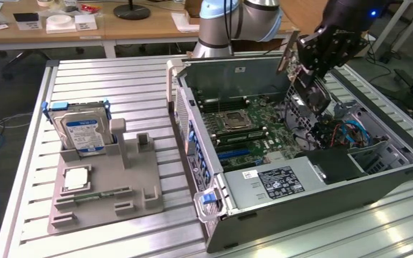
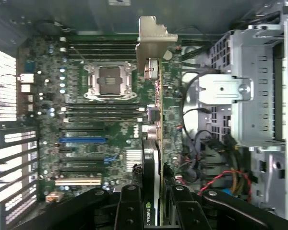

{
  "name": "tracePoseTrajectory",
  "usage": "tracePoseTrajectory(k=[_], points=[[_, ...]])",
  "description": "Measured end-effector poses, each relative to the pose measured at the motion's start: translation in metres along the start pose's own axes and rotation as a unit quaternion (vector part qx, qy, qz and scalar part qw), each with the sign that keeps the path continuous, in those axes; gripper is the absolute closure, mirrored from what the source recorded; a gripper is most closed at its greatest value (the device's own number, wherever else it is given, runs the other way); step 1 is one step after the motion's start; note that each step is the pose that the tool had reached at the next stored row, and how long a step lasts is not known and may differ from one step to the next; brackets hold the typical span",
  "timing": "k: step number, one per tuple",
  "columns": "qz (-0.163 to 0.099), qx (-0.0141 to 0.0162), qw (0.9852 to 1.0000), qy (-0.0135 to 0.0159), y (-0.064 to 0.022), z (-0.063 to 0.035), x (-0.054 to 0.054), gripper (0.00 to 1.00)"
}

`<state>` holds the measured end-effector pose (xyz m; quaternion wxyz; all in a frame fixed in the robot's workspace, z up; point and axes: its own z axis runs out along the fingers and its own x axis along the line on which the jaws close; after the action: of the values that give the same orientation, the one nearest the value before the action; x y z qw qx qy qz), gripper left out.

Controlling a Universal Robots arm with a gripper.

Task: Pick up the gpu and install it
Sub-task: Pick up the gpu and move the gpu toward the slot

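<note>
I'm gripping the gpu (image 2: 155, 100) edge-on in the gripper (image 2: 152, 190), jaws closed partway onto its cooler end. It's hanging above the motherboard (image 2: 101, 120) inside the open computer case (image 1: 378, 177), touching nothing.

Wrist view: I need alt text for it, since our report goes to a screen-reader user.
The gripper holds the gpu edge-on over the computer's motherboard, with the silver bracket at the card's far end. Around it lie the processor socket, memory slots and a metal drive cage with cables.
</note>
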<state>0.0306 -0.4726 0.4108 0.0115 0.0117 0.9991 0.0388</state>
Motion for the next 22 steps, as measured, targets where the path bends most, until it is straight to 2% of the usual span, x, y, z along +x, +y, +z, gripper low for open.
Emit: tracePoseTrajectory(k=[6,11,19,22], points=[[0.000,-0.0001,1.0000,0.0001,0.0005,0.0005,-0.022,0.73],[0.000,-0.0001,1.0000,0.0000,0.0006,0.0005,-0.024,0.73],[0.000,-0.0001,1.0000,0.0002,0.0008,0.0018,-0.038,0.73],[0.000,-0.0001,1.0000,0.0003,0.0009,0.0019,-0.038,0.73]])
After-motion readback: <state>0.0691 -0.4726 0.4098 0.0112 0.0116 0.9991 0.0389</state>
